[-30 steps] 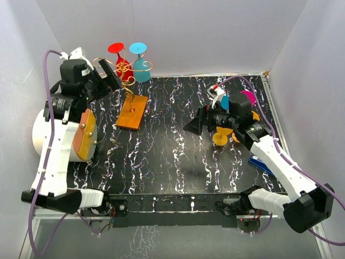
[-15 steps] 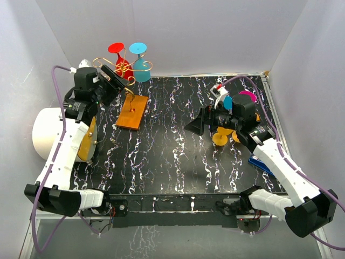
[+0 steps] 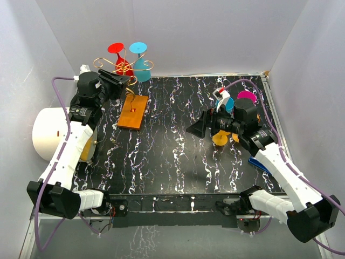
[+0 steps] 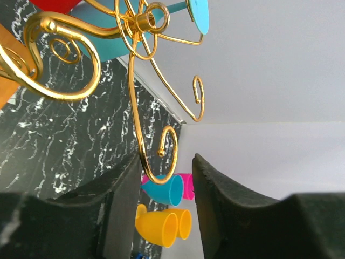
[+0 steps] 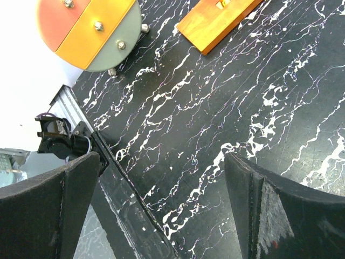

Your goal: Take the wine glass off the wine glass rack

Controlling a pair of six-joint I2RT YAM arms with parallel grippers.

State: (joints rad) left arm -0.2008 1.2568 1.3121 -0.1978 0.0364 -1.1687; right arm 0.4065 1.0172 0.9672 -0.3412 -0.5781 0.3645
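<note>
The wine glass rack [image 3: 125,67] is a gold wire stand on an orange-brown wooden base [image 3: 132,111] at the back left. A red wine glass [image 3: 115,49] and a cyan wine glass [image 3: 140,54] hang from it upside down. My left gripper [image 3: 123,81] is raised at the rack's near side. In the left wrist view its jaws are partly closed, still with a gap. One gold scroll curl [image 4: 167,144] sits just past the left gripper [image 4: 166,162], and nothing is gripped. My right gripper [image 3: 197,127] hovers open over mid-table, empty.
Loose cyan [image 3: 226,102], pink [image 3: 247,96] and yellow [image 3: 221,138] glasses lie by the right arm, with a blue object [image 3: 261,163] nearer the front. A white cylinder [image 3: 46,132] with a coloured disc face [image 5: 89,29] stands at the left edge. White walls close in behind.
My left arm has swung in toward the rack and its jaws have narrowed from wide open. The right arm has drifted slightly, still open.
</note>
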